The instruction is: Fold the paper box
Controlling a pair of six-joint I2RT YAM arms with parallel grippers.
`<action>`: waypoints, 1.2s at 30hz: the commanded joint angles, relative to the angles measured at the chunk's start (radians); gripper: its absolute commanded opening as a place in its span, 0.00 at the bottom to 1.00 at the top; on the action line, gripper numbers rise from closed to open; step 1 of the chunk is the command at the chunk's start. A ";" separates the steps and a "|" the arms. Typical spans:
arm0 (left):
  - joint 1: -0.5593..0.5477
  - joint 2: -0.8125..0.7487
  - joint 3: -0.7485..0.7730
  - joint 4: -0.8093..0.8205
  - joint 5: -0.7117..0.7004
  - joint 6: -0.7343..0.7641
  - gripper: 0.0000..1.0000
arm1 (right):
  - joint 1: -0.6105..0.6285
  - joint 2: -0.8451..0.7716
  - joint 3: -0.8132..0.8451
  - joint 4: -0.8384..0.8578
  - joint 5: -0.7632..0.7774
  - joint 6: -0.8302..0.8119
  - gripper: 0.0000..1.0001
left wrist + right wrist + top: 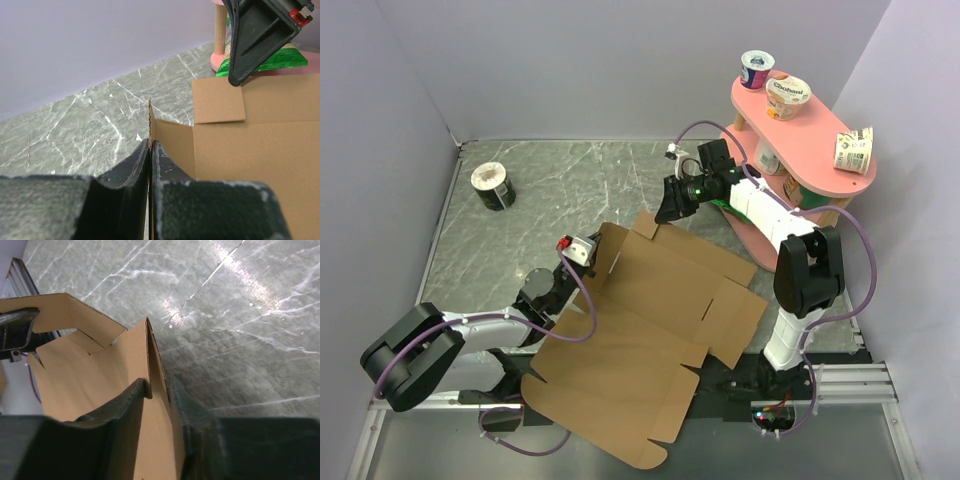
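On the grey marbled table, between the two arms, the paper box lies as one unfolded, die-cut sheet of plain brown corrugated cardboard. Its near corner hangs past the table's front edge, over the arm bases. The sheet's far half is raised and tilted, along with its flaps.

At the sheet's left edge, the left gripper is pinched nearly closed on the thin rim of a side flap, which stands upright between its fingers. At the far edge, the right gripper comes down from behind and has hold of the far flap. Its jaws are partly apart, with one finger on each face of the tilted cardboard.

Just behind the right arm, against the right-hand wall, stands a pink two-tier shelf. It is close to the far right corner of the sheet but not touching it. Three yogurt tubs sit on its top tier: one upright at the back, a Chobani tub beside it, and one lying on its side at the near end. A green object lies at the foot of the shelf. One dark tub with a pale lid stands alone at the far left of the table, well apart from the cardboard.
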 commanded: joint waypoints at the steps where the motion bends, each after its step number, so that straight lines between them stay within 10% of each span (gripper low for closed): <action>1: 0.000 -0.032 0.000 0.076 0.014 0.015 0.12 | -0.007 -0.014 -0.001 0.026 -0.053 0.001 0.18; 15: 0.002 0.027 0.064 0.016 -0.023 -0.031 0.12 | 0.054 -0.129 -0.011 0.107 0.097 -0.029 0.00; 28: 0.257 -0.067 0.089 -0.090 0.329 -0.367 0.87 | 0.256 -0.278 -0.100 0.247 0.650 -0.288 0.00; 36: 0.356 -0.118 0.132 -0.249 0.328 -0.569 0.98 | 0.394 -0.258 -0.103 0.366 0.938 -0.521 0.00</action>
